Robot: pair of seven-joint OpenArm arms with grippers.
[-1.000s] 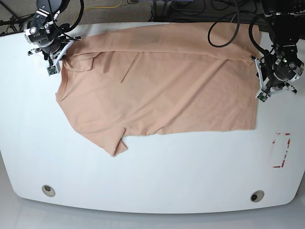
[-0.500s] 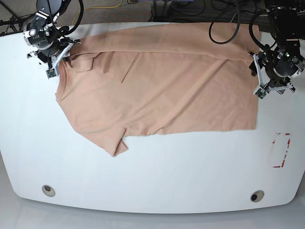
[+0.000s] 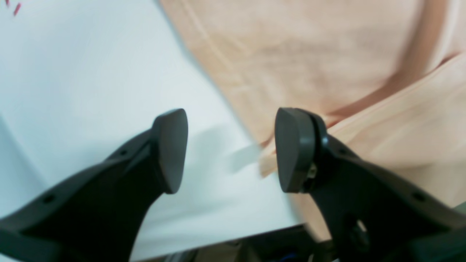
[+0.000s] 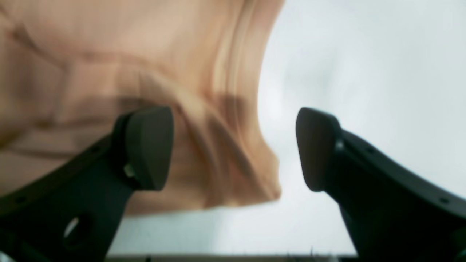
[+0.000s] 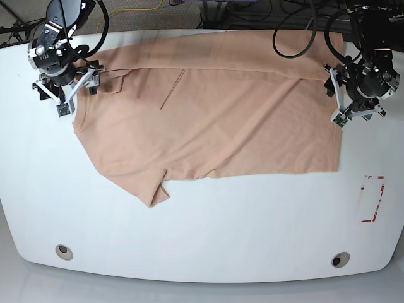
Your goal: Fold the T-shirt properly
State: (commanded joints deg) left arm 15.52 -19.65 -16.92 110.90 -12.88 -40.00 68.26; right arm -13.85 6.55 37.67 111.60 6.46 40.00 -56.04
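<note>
The peach T-shirt (image 5: 214, 120) lies spread over the back half of the white table (image 5: 208, 233), its far edge folded over toward the front and one sleeve pointing to the front left. My left gripper (image 5: 334, 98) hovers at the shirt's right edge. In the left wrist view this gripper (image 3: 229, 151) is open, and the folded hem of the T-shirt (image 3: 309, 54) lies just beside its right finger. My right gripper (image 5: 76, 95) is at the shirt's left end. It too stands open (image 4: 233, 149), with the bunched T-shirt edge (image 4: 127, 54) partly between its fingers.
A red marked rectangle (image 5: 372, 199) is on the table at the right. Two round holes (image 5: 63, 251) (image 5: 341, 259) sit near the front edge. Cables hang behind the table's back edge.
The right gripper has shifted toward the front along the shirt's left end. The left gripper has moved back and a little inward at the right edge. The shirt has barely moved.
</note>
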